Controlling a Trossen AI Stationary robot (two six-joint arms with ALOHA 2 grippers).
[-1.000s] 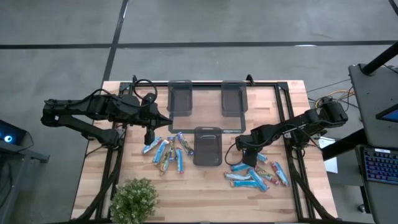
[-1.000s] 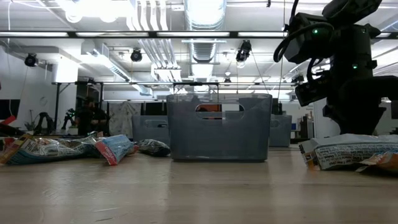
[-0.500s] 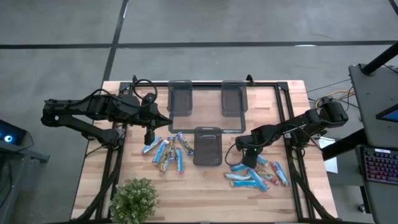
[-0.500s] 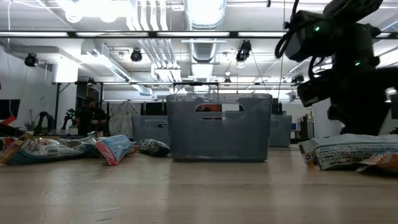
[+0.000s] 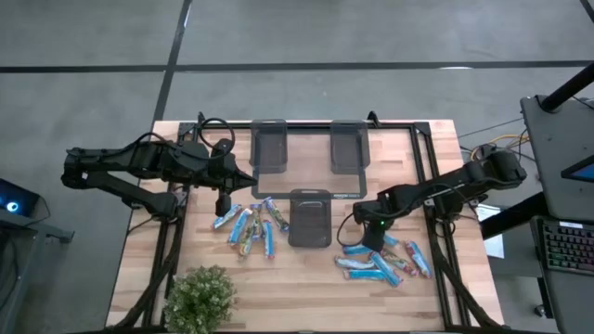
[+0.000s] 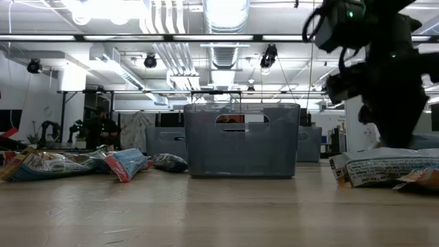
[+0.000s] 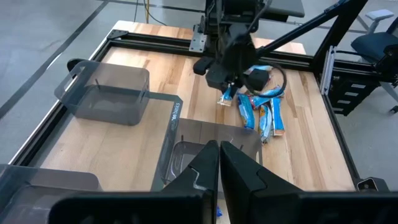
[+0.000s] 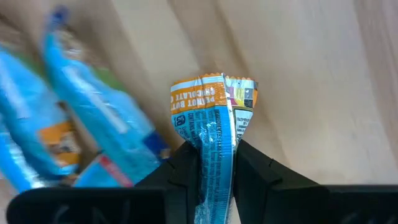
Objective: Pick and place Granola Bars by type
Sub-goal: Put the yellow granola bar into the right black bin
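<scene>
Wood table [image 5: 186,278], three grey trays [image 5: 309,218] mid-far | right gripper [image 5: 369,234] has risen off the right bar pile [image 5: 385,262], fingers pinching one blue bar [image 8: 214,134]: pick done, tray drop next | left gripper [image 5: 221,206] closed, empty, over left pile [image 5: 249,225]

Table: you have a light wooden tabletop [image 5: 306,278] with a black metal frame [image 5: 419,148] along its edges.
Back trays: you see two dark grey translucent plastic trays, one back left [image 5: 269,147] and one back right [image 5: 348,146], standing well apart.
Front tray: a third dark grey plastic tray [image 5: 310,217] sits nearer the front, between the other two; in your low view it shows as a bin with a handle slot [image 6: 241,139].
Plant: a small bushy green plant [image 5: 199,299] stands at your front left corner.
Floor: grey concrete [image 5: 371,37] with dark seams.
Side desk: a keyboard [image 5: 568,246] lies at your far right.
</scene>
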